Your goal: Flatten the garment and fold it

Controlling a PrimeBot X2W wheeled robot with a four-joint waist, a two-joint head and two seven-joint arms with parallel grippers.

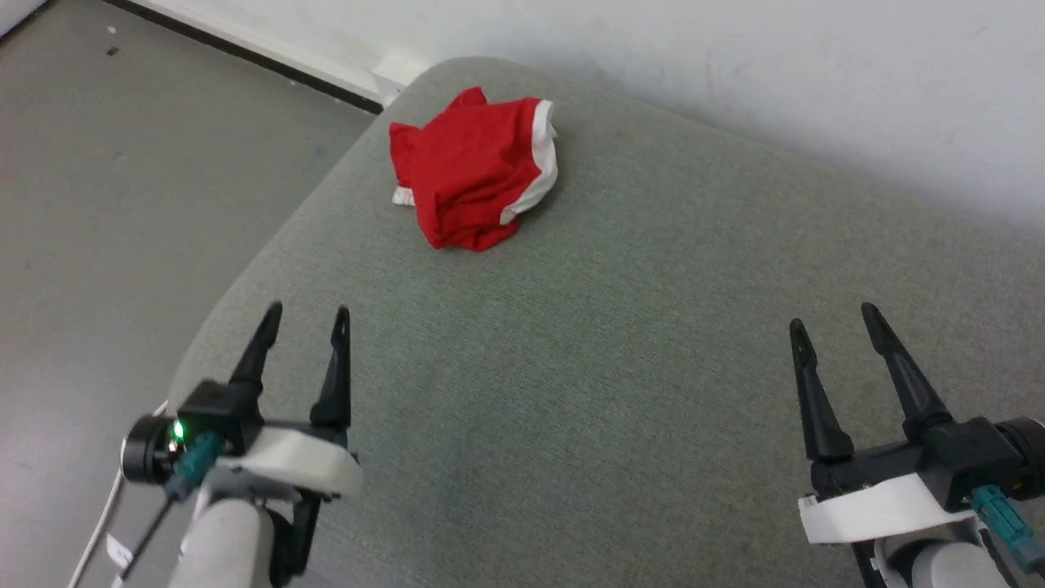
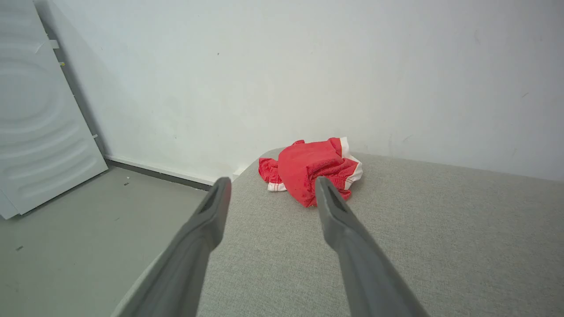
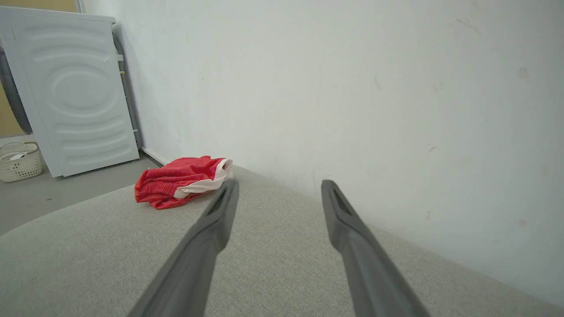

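The left gripper [image 1: 308, 309] and right gripper [image 1: 831, 316] are being held wide open, well short of the bunched shorts [image 1: 473, 171]; outer edges should be pinched, then spread.

Plain white wall [image 1: 735, 73], lightly scuffed, runs along the far edge of the grey fabric-covered surface [image 1: 612, 367]. Its far left corner is rounded, and past it there's smooth grey floor [image 1: 122, 204]. A white skirting [image 2: 150, 165] with a dark strip lines the wall's foot. Further off stands a white embossed appliance panel [image 3: 83, 97], with a pale basket [image 3: 17, 160] just beside it. The light is soft and even.
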